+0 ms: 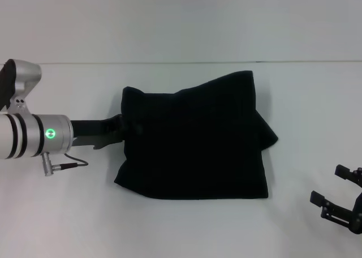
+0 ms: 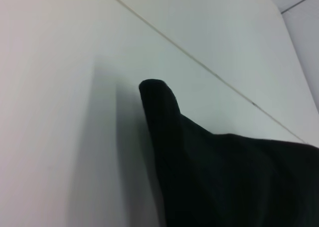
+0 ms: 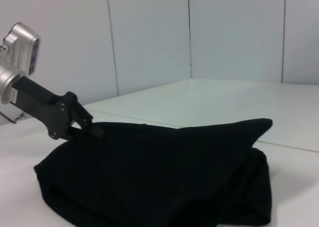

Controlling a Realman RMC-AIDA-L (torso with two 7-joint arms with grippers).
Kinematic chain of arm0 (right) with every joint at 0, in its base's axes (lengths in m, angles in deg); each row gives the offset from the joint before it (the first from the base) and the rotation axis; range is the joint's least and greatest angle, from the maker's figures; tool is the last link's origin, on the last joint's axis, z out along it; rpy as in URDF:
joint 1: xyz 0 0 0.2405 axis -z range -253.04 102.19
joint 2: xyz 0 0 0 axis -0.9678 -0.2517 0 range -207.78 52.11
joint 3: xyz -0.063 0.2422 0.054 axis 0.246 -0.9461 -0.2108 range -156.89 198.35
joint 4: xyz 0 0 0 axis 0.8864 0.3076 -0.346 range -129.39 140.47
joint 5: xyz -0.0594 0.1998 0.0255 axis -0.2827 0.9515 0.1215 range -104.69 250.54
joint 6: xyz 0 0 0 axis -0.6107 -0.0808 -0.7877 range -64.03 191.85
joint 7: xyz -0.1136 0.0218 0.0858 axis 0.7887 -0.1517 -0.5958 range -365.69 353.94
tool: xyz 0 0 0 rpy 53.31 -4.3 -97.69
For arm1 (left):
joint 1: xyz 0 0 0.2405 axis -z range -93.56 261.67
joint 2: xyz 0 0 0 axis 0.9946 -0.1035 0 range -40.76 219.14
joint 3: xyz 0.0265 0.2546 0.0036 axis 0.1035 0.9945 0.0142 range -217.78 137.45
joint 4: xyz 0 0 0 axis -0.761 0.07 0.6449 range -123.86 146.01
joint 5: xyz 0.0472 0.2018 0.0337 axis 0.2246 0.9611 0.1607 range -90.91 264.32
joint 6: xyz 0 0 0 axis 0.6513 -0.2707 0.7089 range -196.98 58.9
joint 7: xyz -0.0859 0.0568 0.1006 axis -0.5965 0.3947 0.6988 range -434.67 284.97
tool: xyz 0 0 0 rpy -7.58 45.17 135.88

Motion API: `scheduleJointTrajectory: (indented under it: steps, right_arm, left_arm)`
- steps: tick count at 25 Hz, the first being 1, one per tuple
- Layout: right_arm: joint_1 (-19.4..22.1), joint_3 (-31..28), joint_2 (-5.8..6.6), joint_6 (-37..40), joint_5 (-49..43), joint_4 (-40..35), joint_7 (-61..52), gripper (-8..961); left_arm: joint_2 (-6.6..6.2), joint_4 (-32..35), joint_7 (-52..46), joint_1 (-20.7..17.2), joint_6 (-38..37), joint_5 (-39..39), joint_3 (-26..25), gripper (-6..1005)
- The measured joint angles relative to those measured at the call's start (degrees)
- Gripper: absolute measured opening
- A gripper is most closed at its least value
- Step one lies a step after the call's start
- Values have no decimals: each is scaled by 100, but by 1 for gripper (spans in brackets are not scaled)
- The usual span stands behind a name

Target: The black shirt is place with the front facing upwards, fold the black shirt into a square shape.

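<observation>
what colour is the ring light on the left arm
Green: the small ring light on the left arm's silver wrist glows green, clearest in the head view.

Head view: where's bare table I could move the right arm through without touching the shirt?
Bare table runs along the near edge below the black shirt, and behind it to the far wall. It is crowded at the shirt's left edge, where the left gripper meets the cloth. The right gripper sits apart, near right.

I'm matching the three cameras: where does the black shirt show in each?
Head view: the folded black cloth shirt lies mid-table.
Left wrist view: shirt fills the lower right.
Right wrist view: shirt fills the lower middle.
Landmark shared by the head and right wrist views only: the left end effector at the shirt's edge.
</observation>
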Motion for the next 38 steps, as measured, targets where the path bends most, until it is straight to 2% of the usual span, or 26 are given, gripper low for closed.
scheduleJointTrajectory:
  steps: [6, 11, 17, 23, 24, 27, 30, 34, 38]
  right_arm:
    - [-94, -20, 0, -121, 0, 129, 102, 920]
    - [-148, -55, -4, -146, 0, 175, 166, 920]
    - [-289, -186, -8, -149, 302, 534, 647, 919]
    - [-673, -192, -15, -264, 674, 1038, 1034, 919]
    - [-790, -194, -19, -365, 727, 1147, 1109, 919]
    - [-1130, -188, -21, -677, 861, 1433, 1257, 919]
    - [-1365, -114, -25, -777, 852, 1567, 1388, 919]
    - [-1353, -52, -25, -580, 833, 1576, 1415, 919]
    - [-1197, 252, -15, -441, 832, 1566, 1419, 919]
  left_arm:
    - [34, 20, 67, -49, -171, 4, -39, 149]
    - [51, 16, 698, -179, -313, -255, -394, 163]
    - [111, 135, 1271, -403, -550, -549, -571, 214]
    - [145, 204, 2214, -600, -762, -772, -832, 483]
    - [168, 287, 2703, -685, -962, -888, -934, 522]
    - [194, 423, 3338, -786, -1322, -1012, -1011, 640]
    - [291, 693, 4609, -1026, -1988, -1173, -1065, 742]
    - [455, 921, 6296, -1365, -2737, -1224, -1061, 866]
    - [492, 823, 7138, -1492, -2935, -1018, -941, 932]
